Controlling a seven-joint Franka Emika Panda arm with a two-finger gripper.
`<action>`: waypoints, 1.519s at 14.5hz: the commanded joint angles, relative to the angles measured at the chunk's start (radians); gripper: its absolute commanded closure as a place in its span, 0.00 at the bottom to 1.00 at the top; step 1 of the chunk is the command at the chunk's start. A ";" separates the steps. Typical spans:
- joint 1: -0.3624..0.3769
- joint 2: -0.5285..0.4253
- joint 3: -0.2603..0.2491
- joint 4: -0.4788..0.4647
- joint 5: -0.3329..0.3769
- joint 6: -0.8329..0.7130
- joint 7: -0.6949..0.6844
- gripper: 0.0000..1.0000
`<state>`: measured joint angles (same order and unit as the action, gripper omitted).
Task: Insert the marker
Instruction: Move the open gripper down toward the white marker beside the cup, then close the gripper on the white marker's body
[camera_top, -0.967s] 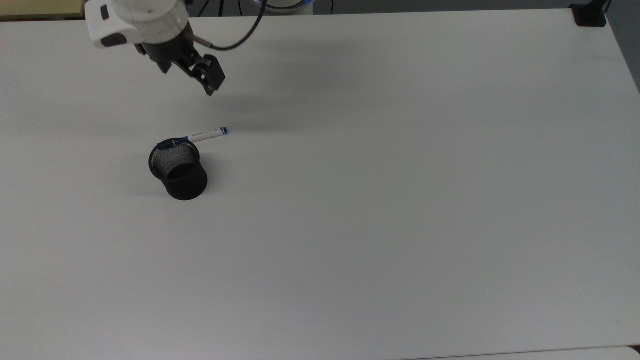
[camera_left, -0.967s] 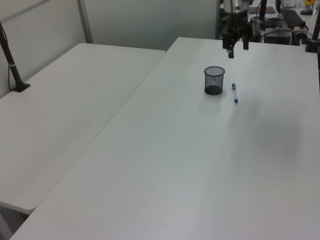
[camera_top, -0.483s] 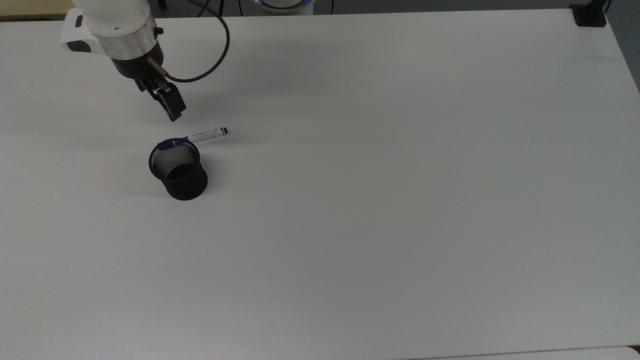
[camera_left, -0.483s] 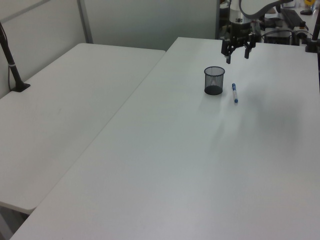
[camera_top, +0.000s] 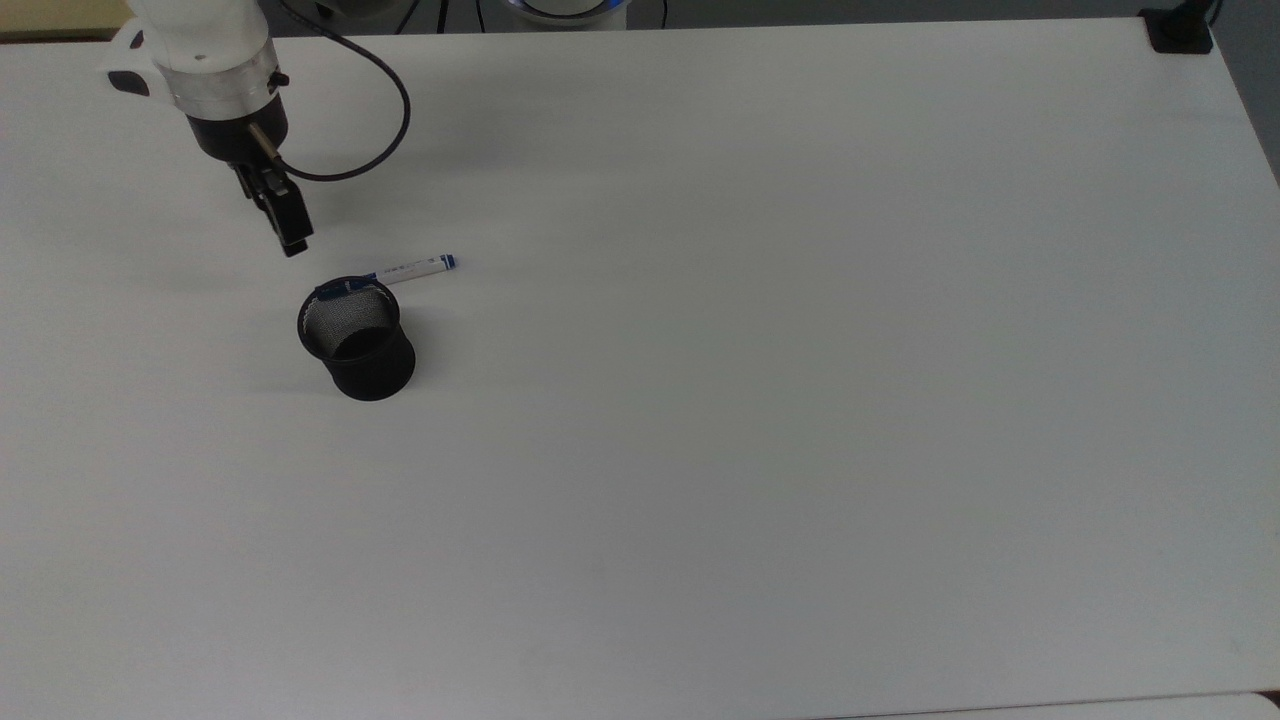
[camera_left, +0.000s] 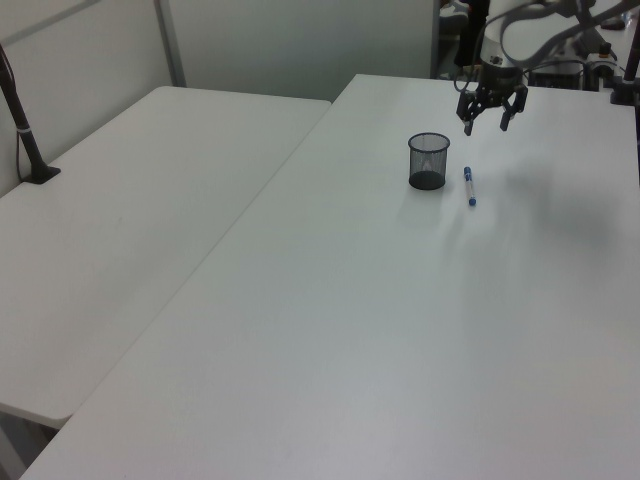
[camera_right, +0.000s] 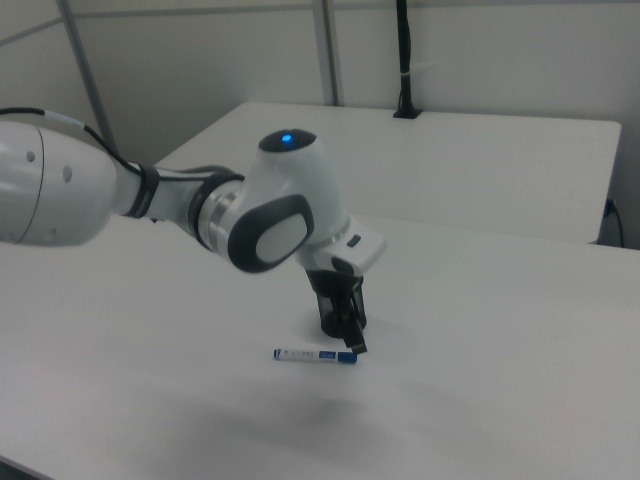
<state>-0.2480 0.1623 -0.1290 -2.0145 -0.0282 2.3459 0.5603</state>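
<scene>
Claw (camera_left: 490, 118) hangs over table (camera_top: 800, 400), fingers apart, holding nothing. In top view, claw (camera_top: 290, 238) sits up and left of cup.

Cup (camera_top: 357, 345): black mesh, standing up, below claw and to top view's right.

Marker (camera_top: 410, 267): lies flat on table just beside cup, apart from claw, further to top view's right.

Marker looks light, stiff, smooth and round, so it may roll or slip. Best grab: middle of white part, fingers across it.
</scene>
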 joint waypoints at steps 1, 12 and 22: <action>0.010 -0.058 -0.018 -0.134 0.016 0.140 0.044 0.18; 0.027 0.060 0.000 -0.175 0.011 0.345 0.099 0.48; 0.038 0.092 0.020 -0.147 0.002 0.346 0.102 0.54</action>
<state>-0.2241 0.2404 -0.1057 -2.1707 -0.0279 2.6816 0.6401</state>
